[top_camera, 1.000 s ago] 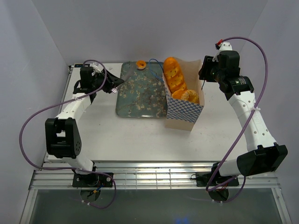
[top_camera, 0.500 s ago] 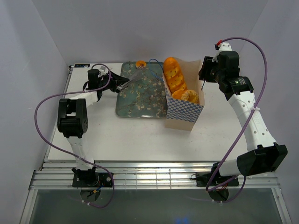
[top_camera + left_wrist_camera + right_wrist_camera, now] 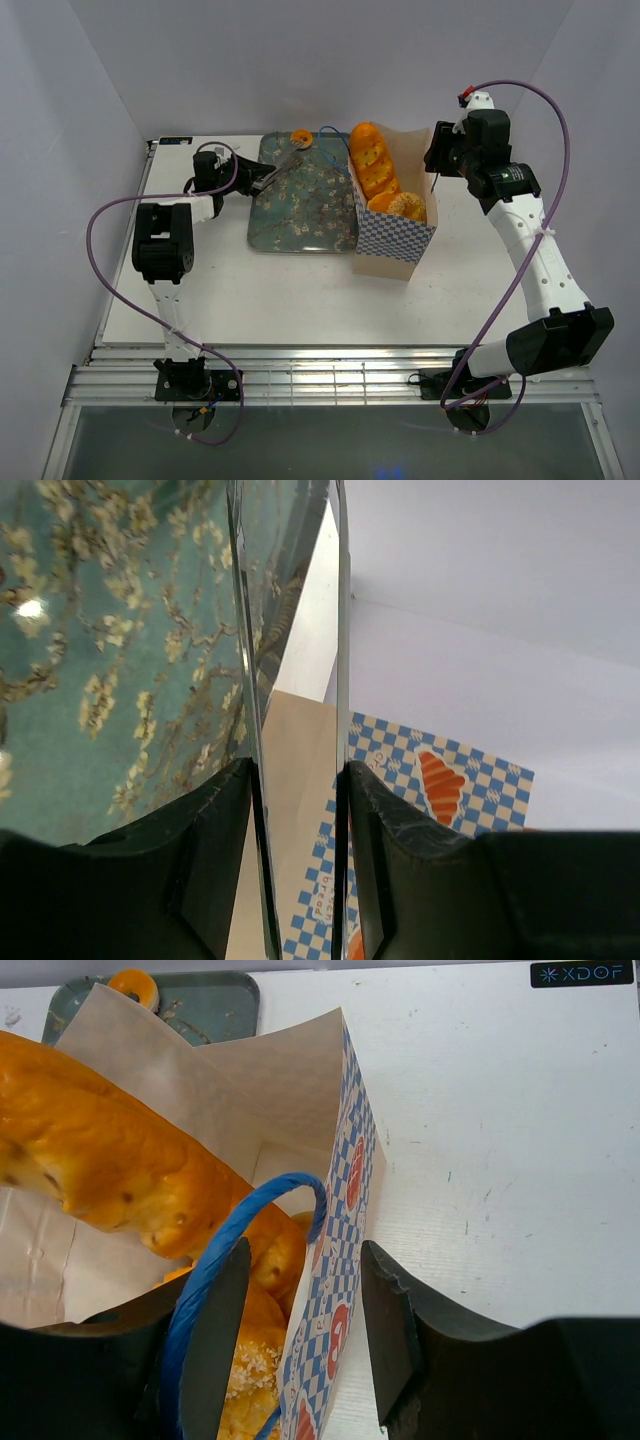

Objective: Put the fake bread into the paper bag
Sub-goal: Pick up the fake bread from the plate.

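The paper bag [image 3: 395,245] stands upright right of the teal blossom tray [image 3: 300,215]. The fake bread in it: a long baguette [image 3: 368,155] sticks out of the top, and a sugared pastry [image 3: 405,205] lies below it. A ring donut [image 3: 300,138] sits on the tray's far edge. My left gripper [image 3: 268,177] is part open over the tray's left rim, and a long clear tool runs edge-on between its jaws in the left wrist view [image 3: 297,770]. My right gripper [image 3: 305,1250] is open astride the bag's right wall [image 3: 340,1260], one finger inside by the blue handle [image 3: 230,1250].
The white table [image 3: 250,300] is ringed by pale walls at the back and both sides. The bag's checkered side [image 3: 440,780] shows beyond the tray [image 3: 100,630] in the left wrist view. The donut [image 3: 135,985] and baguette [image 3: 110,1160] show in the right wrist view.
My left gripper has moved right and down at the tray's left rim, and the left arm's elbow has swung inward and upright. The right arm, bag and bread have not moved.
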